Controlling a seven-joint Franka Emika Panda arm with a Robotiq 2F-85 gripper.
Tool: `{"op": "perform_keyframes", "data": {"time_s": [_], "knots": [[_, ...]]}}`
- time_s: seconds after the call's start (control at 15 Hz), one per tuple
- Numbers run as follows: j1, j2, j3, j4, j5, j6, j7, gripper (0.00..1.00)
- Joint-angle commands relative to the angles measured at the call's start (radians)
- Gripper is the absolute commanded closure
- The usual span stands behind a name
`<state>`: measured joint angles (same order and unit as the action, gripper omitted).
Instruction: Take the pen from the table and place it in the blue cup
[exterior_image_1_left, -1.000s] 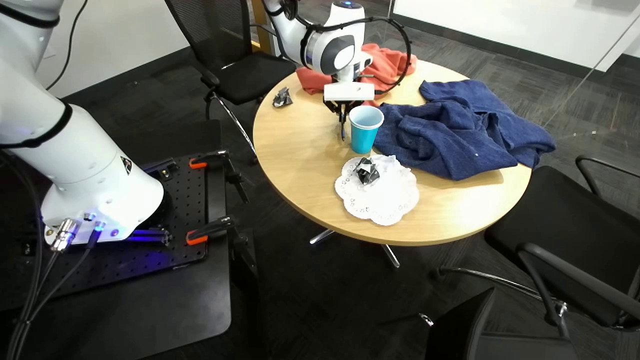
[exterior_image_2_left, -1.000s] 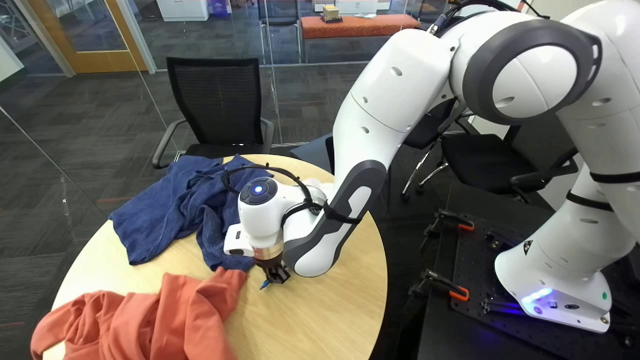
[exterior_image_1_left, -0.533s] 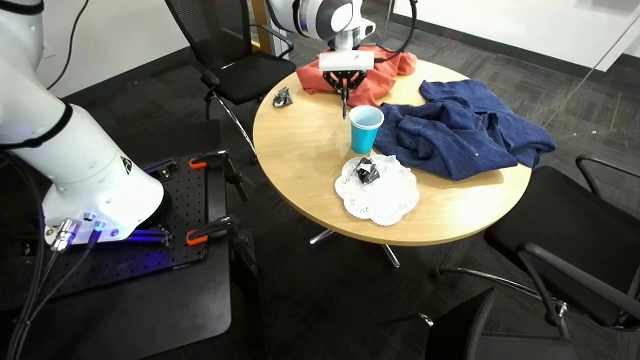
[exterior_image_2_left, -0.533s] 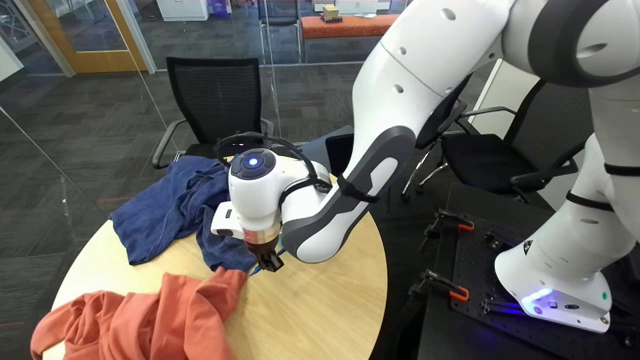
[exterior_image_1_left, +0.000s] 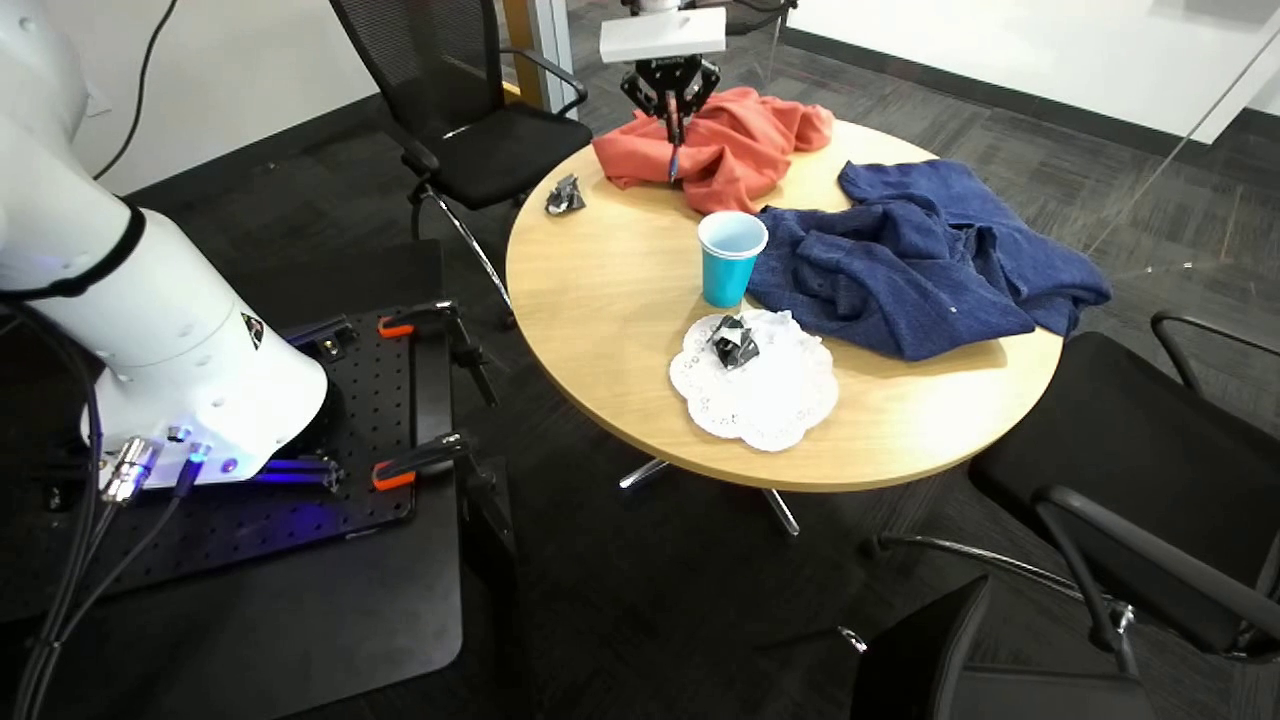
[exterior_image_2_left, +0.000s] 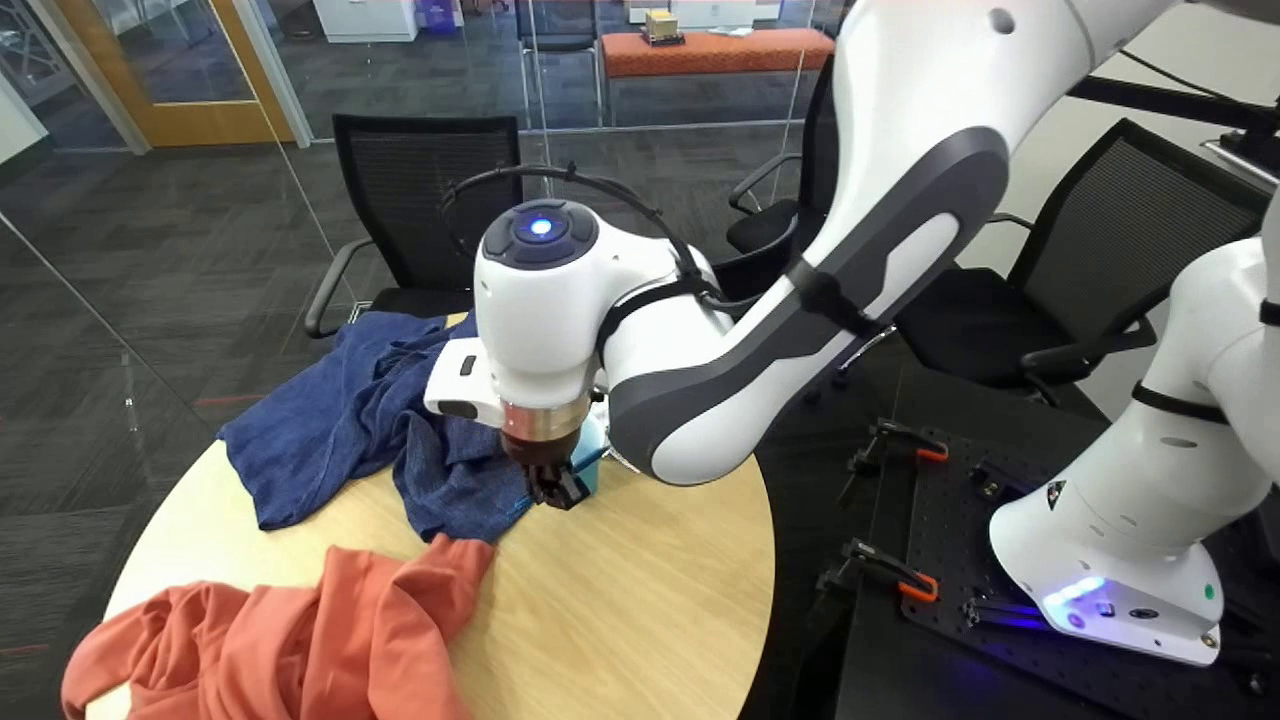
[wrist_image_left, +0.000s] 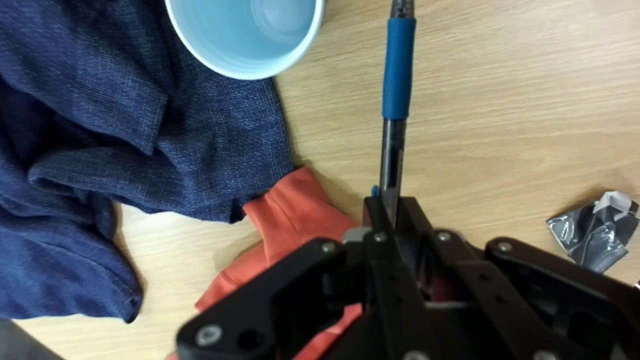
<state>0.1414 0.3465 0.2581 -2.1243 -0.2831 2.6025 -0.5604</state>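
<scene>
Jaws clamped on slender pen (wrist_image_left: 395, 107), smooth tapered blue cup (exterior_image_1_left: 727, 275), rumpled navy cloth (exterior_image_1_left: 915, 270)

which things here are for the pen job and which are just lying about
For the job:
pen, held in the gripper
blue cup
table under the cup

Just lying about:
orange-red cloth
dark blue cloth
white doily
crumpled dark scrap on the doily
another crumpled scrap, directly on the table
</scene>
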Motion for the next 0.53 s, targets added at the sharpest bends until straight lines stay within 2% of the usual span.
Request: {"op": "perform_keyframes", "data": {"time_s": [0.0, 0.47], "knots": [[-0.006, -0.166, -0.016, -0.123, 0.016, -0.001, 0.062, 0.97], [-0.019, -0.356, -0.096, -0.248, 0.011, 0.006, 0.205, 0.97]]}}
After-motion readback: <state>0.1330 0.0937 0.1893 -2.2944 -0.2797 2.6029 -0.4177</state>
